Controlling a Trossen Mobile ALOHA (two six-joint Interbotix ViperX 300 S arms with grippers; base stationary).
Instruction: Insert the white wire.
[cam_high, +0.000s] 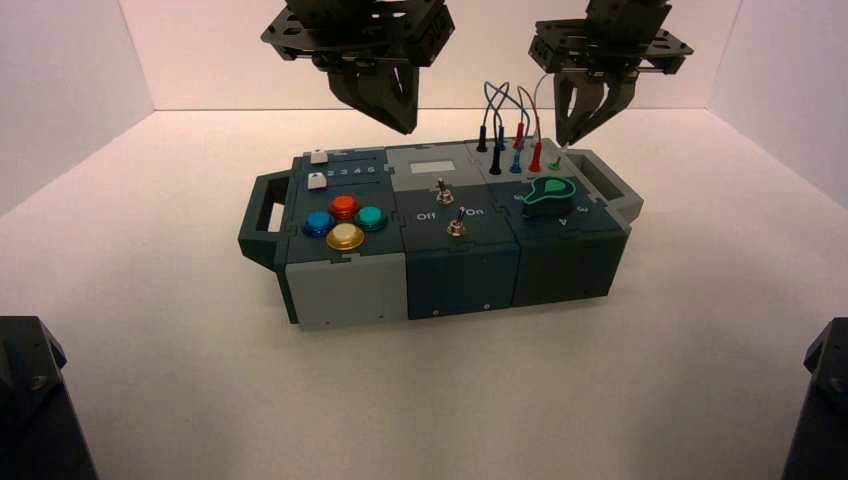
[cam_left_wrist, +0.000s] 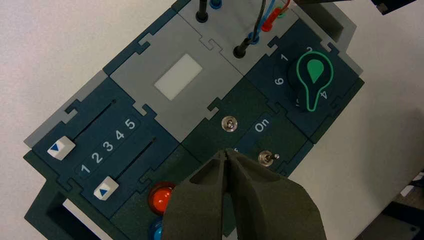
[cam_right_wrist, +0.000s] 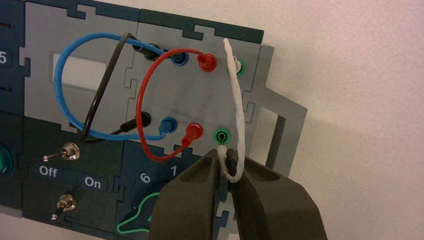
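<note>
"Here's the white wire (cam_right_wrist: 239, 110), and the right gripper (cam_right_wrist: 224, 154) has its near white plug (cam_right_wrist: 222, 154) nipped between narrow-set fingertips! Where's the rest?"

"Arching up past the fingers and away to the far green socket (cam_right_wrist: 239, 68), where its other plug sits. The near green socket (cam_right_wrist: 221, 135) lies just beyond the fingertips."

"And the left gripper (cam_left_wrist: 226, 153)?"

"Idle over the box's middle, fingers together. So how will this cable handle?"

"Light, I'd say, soft and springy; that arch could tug the plug askew. The smooth little body might swivel if pinched loosely."

"Best hold, then?"

"Right there on the plug's sleeve, behind the metal pin, never on the floppy cable."

"Which way does it point?"

"Pin foremost, out from the fingertips and down towards the near socket! Its long axis runs roughly along the fingers, looking a touch aslant; I'd want it squared up over the hole before pushing."
</note>
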